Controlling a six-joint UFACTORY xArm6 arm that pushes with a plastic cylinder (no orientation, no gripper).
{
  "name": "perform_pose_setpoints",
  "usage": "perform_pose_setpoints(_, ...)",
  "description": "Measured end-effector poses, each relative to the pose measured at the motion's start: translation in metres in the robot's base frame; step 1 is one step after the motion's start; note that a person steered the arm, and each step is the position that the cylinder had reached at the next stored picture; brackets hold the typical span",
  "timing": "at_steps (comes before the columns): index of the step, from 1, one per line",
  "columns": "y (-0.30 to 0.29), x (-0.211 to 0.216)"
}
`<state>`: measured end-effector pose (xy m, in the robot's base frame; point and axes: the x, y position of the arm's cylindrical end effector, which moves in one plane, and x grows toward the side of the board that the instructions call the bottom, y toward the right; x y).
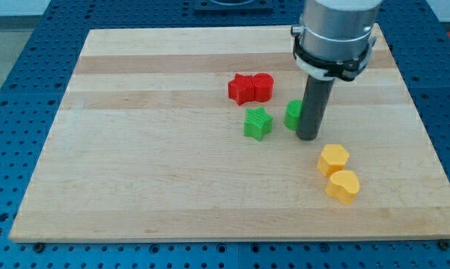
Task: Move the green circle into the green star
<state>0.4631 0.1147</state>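
Note:
The green circle (pixel 293 114) sits just right of the board's middle, partly hidden behind my rod. The green star (pixel 258 123) lies a short way to its left, with a small gap between them. My tip (pixel 308 137) rests on the board, touching the circle's right side. The rod rises from there to the silver arm body at the view's top right.
Two red blocks (pixel 250 88) sit touching each other above the green star. A yellow hexagon (pixel 333 160) and a yellow heart-like block (pixel 343 186) lie below and right of my tip. The wooden board (pixel 135 164) lies on a blue perforated table.

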Motion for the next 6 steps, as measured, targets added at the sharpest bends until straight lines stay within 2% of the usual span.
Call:
perform_pose_setpoints(2,0.034,-0.034)
perform_pose_setpoints(6,-0.015,-0.026)
